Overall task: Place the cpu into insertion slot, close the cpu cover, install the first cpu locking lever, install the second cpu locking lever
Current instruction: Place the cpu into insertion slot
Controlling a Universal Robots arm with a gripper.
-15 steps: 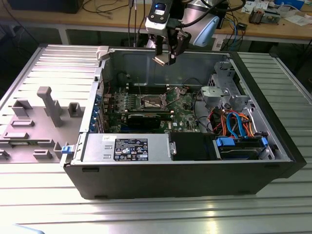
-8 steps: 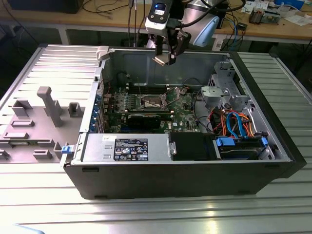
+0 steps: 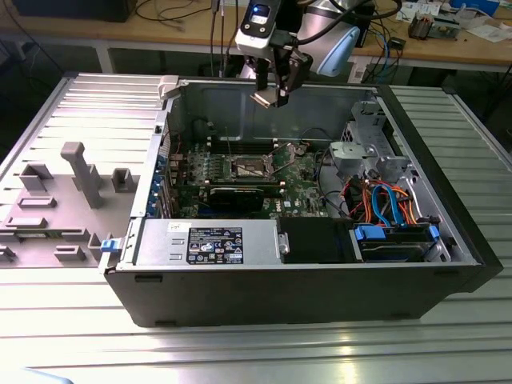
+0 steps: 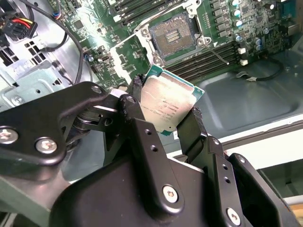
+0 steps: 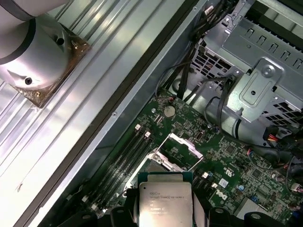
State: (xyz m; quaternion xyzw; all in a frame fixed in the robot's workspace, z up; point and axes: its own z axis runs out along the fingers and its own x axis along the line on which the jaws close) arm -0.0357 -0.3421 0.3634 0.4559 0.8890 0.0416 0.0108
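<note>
Gripper (image 3: 276,92) first, from the exterior view: it hangs high above the insertion slot (image 3: 250,166), over the open computer case (image 3: 240,296). It is clenched on the cpu (image 3: 264,99), which tilts in its grasp. A long black expansion card (image 3: 240,194) lies just beside the slot on its near side, and a metal drive cage (image 3: 364,148) stands to the exterior view's right of the slot.

In the second wrist view you look past the gripper (image 4: 164,101). Its black fingers (image 4: 193,124) pinch the cpu (image 4: 168,106) by two opposite edges, silver top towards the camera. The insertion slot (image 4: 174,35) lies just beyond the chip in the view, its dark centre bare, with the memory slots (image 4: 208,59) running just beside it.

In the first wrist view the cpu (image 5: 164,203) hovers in front of the insertion slot (image 5: 152,166) and hides part of it. The cpu cover (image 5: 185,143) is swung up off the slot and stands tilted at its far edge, with green board showing through its window. A round silver battery (image 5: 169,111) sits near the slot, beyond the cover
</note>
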